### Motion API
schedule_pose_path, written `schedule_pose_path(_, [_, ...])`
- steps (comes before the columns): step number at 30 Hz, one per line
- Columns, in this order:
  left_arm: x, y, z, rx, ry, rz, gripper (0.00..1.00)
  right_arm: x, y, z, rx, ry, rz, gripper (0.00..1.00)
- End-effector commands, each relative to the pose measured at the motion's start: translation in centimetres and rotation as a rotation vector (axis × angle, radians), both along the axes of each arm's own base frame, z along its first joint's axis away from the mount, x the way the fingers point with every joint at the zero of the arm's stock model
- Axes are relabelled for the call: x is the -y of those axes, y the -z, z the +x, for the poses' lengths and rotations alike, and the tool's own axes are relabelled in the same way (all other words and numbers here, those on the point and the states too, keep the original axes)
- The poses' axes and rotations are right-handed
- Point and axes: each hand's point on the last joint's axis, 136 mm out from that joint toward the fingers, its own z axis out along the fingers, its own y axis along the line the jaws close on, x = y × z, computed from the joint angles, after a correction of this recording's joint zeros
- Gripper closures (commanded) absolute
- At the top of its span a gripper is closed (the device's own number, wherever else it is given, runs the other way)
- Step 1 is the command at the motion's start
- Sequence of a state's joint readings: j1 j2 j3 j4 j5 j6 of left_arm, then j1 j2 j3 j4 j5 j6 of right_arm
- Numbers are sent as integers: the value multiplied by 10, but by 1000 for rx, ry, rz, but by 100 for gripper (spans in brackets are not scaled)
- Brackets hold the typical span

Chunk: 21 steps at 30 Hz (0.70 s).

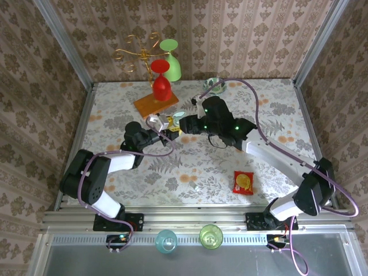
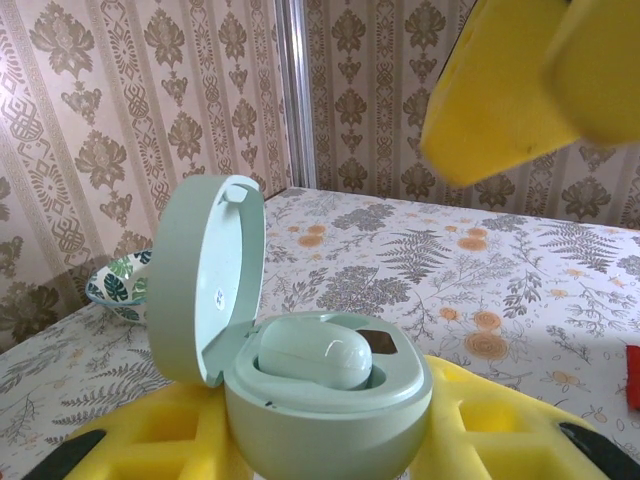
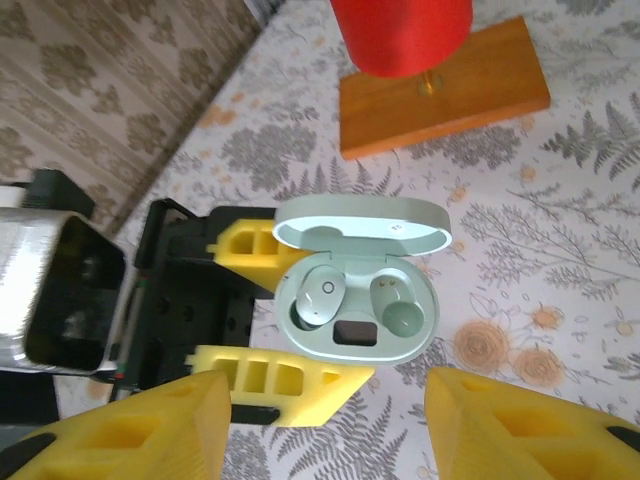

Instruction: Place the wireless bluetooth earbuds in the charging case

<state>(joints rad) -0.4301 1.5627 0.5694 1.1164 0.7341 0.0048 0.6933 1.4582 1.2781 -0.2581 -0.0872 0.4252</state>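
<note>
Left gripper (image 1: 165, 133) clamps open case (image 3: 385, 330), one bud (image 3: 322, 297) seated; right gripper (image 3: 325, 435) above, jaws parted, empty.

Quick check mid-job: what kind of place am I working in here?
Likely a staged robot test cell, not a real home: wallpaper panels in a metal frame, a floral tabletop, an aluminium mounting rail.

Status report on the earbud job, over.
Left gripper clamped on charging case, lid open. Right gripper open, empty, over it. One earbud seated, other slot empty. Nothing blocking.
</note>
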Motion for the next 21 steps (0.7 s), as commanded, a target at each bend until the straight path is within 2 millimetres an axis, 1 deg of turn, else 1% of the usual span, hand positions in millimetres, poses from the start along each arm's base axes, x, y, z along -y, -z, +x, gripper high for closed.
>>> schedule_pose_path(1, [-1,-8,-4,72,12,-11,81,0,-19,-3,35,-27,108,46])
schedule_pose_path(5, [-2,-10,-7,91,16,-8,80,5,-10,-7,-21,-57,145,51])
schedule_pose_path(6, [-2,-11,-7,97,16,-8,80,6,-5,-8,-39,-61,148,53])
schedule_pose_path(8, [-2,-11,-9,104,22,-6,81,7,6,-11,-69,-70,140,54])
schedule_pose_path(10, [-2,-12,-13,117,34,-6,80,12,2,-19,-63,-82,145,54])
schedule_pose_path(12, [-1,-12,-16,131,54,-8,81,11,6,-25,-73,-111,143,55])
schedule_pose_path(13, [-1,-14,-17,136,63,-12,80,8,6,-28,-81,-131,146,56])
schedule_pose_path(15, [1,-14,-19,142,83,-13,80,3,3,-31,-85,-166,159,63])
schedule_pose_path(18, [3,-15,-22,146,103,-13,81,-6,-6,-29,-71,-191,195,70])
schedule_pose_path(19, [3,-14,-23,148,109,-12,81,-7,-13,-27,-53,-190,204,72])
schedule_pose_path(20, [4,-15,-24,150,114,-13,81,-10,-8,-21,-59,-186,199,74])
schedule_pose_path(21, [5,-16,-25,153,117,-15,81,-12,-9,-18,-56,-183,199,75])
